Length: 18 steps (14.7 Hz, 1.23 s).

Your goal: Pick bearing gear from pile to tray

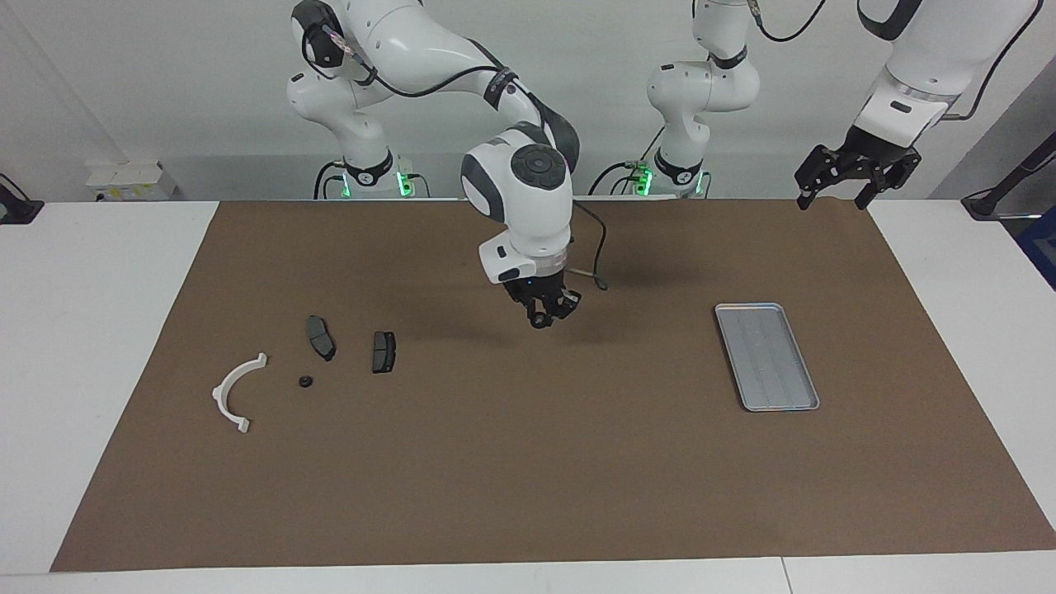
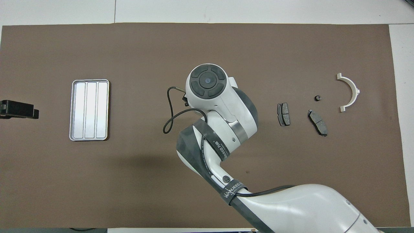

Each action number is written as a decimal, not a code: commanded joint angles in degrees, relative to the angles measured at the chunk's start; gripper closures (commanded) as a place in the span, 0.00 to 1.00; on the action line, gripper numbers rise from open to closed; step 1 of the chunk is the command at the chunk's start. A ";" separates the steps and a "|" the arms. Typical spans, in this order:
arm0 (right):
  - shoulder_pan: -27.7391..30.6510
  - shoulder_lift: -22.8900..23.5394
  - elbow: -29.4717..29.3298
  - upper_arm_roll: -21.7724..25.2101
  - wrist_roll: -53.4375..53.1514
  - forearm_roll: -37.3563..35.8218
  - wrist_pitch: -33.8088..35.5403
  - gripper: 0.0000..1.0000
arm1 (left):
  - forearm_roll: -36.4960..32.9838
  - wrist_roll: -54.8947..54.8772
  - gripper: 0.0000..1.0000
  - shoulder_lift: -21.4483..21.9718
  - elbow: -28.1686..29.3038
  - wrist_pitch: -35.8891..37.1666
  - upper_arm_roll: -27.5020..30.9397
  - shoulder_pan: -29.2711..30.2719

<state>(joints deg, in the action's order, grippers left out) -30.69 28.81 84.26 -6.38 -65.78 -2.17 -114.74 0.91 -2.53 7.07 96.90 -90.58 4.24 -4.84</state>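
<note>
My right gripper [image 1: 542, 320] hangs over the middle of the brown mat, shut on a small black round piece, the bearing gear [image 1: 540, 322]. In the overhead view the right wrist hides both. The pile lies toward the right arm's end: a white half-ring bracket [image 1: 235, 392] [image 2: 351, 92], two dark brake pads [image 1: 321, 337] [image 1: 384, 351] and one small black round piece [image 1: 305, 381] [image 2: 318, 97]. The silver tray [image 1: 747, 308] [image 2: 89, 80] lies toward the left arm's end with nothing in it. My left gripper [image 1: 832, 200] [image 2: 34, 113] waits open, raised over the mat's edge beside the tray.
The brown mat [image 1: 528, 478] covers most of the white table [image 1: 91, 330]. A black cable [image 1: 594, 264] loops off the right wrist. The stretch of mat between the right gripper and the tray is bare.
</note>
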 commanded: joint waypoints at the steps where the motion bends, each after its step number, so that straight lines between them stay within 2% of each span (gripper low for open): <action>1: -0.69 2.38 0.29 -0.13 -2.42 -1.79 -3.29 1.00 | -0.03 0.07 0.00 0.75 -0.05 0.85 -0.11 0.27; 6: -0.95 5.64 1.60 -0.13 -3.66 -1.96 -6.80 1.00 | -0.03 0.07 0.00 0.75 -0.05 0.85 -0.11 0.18; 11: -0.78 6.70 4.68 -0.13 -3.57 -2.23 -10.93 1.00 | -0.03 0.07 0.00 0.75 -0.05 0.85 -0.11 0.18; 18: -0.69 7.05 5.03 -0.13 -3.83 -3.19 -10.94 1.00 | -0.03 0.42 0.00 1.19 -0.05 0.67 -0.20 -0.52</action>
<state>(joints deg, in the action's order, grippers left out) -31.87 36.01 88.14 -6.20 -67.80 -3.88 -124.66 0.91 -2.53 7.26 96.90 -90.56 4.15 -4.86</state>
